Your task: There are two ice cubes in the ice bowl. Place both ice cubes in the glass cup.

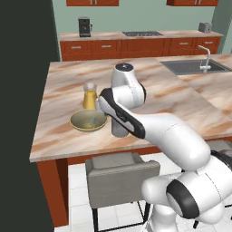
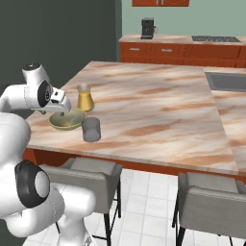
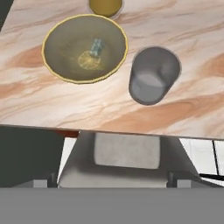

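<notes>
A grey padded stool [image 3: 127, 151] stands tucked against the near edge of the marble island counter [image 1: 172, 97], directly below the hand, which hangs above the counter's front edge. The gripper [image 2: 61, 113] hovers short of the bowl with its jaws spread wide and nothing between them, a stance that looks ready for a descent rather than a carry.

On the counter, just inside the edge, the glass cup [image 3: 154, 74] stands upright and open-mouthed, seemingly empty, just beside the ice bowl [image 3: 59, 33] but not touching it. That closeness keeps the transfer short. The golden bowl sits flat, and near its centre lies a small pale bluish shape, the ice cubes [image 3: 96, 46], apparently lying together; whether one or two pieces is too small to tell. By that reading, neither cube has reached the cup yet.

Just behind the bowl stands a narrow-necked flask [image 1: 90, 96] of yellow liquid, close enough to crowd a reach from the far side.

Farther off, a sink [image 1: 195, 67] is set into the counter, and a black coffee machine [image 1: 84, 26] stands on the back wall's worktop.
</notes>
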Controlling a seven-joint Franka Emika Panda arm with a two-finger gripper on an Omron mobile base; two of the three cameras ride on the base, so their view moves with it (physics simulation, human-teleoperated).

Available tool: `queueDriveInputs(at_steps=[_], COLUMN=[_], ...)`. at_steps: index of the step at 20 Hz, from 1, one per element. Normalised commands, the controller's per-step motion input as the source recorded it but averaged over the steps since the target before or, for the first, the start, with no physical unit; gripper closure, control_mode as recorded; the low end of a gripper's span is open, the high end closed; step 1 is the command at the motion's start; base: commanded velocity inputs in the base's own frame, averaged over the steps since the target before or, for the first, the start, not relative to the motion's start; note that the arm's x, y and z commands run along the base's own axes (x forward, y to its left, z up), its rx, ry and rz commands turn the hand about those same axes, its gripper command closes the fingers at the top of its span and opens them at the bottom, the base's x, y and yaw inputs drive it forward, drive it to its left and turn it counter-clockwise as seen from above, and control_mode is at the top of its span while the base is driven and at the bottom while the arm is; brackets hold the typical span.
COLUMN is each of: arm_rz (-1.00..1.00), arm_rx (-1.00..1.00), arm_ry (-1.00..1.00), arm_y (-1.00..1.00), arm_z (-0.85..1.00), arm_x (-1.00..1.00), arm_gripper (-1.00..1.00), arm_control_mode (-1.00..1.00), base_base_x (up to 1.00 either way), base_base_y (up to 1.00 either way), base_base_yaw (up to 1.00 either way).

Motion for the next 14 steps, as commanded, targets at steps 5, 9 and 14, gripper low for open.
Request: queueDriveInputs(at_steps=[5,9,14], arm_rz=[0.0,0.0,0.0], arm_rx=[0.0,0.0,0.0], arm_ry=[0.0,0.0,0.0], arm_y=[0.14,0.04,0.02], arm_z=[-0.1,-0.11,-0.17], arm_x=[0.6,0.4,0.29], arm_gripper=[-1.0,-1.0,-1.0], arm_control_mode=[-1.0,-1.0,-1.0], base_base_x=[0.0,0.0,0.0], base_base_y=[0.0,0.0,0.0], base_base_yaw=[0.0,0.0,0.0])
